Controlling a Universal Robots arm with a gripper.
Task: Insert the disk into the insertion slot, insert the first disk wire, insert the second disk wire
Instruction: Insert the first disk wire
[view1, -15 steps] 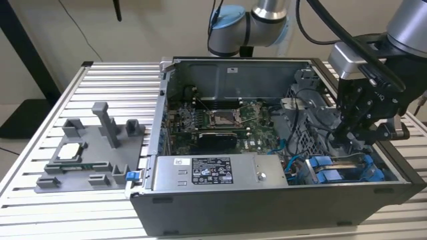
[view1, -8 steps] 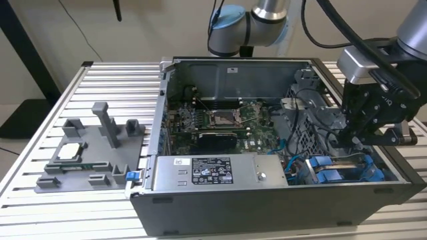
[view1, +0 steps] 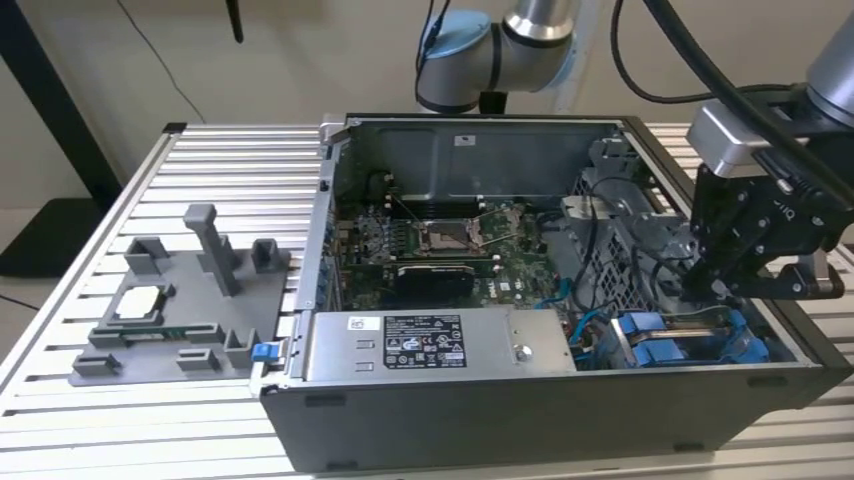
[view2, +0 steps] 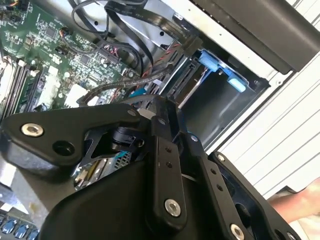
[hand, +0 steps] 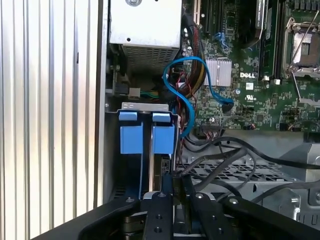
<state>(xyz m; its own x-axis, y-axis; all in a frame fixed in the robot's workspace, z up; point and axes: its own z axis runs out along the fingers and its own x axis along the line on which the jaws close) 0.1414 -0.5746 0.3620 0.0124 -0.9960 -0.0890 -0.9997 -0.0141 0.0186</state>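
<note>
In the exterior view, the open computer case lies on the slatted desk, with one power-supply box along its near wall. Just past the box's end, at the exterior view's right, the disk stands on edge in the case corner, one of two blue frames there. The claw hangs inside the case just above them. The case wall hems it in on one side and a grey cage with black cables on the other. I cannot tell how wide the claw stands.

In the second wrist view, the insertion slot sits tight under the case rim, with one blue frame end at its mouth and bare grey wall beside it.

In the first wrist view, two blue frame ends sit side by side in the slot, and the box lies just beyond its metal rim. One blue cable loops from beside the box to the motherboard. Several black cables crowd the cage next to the claw.
</note>
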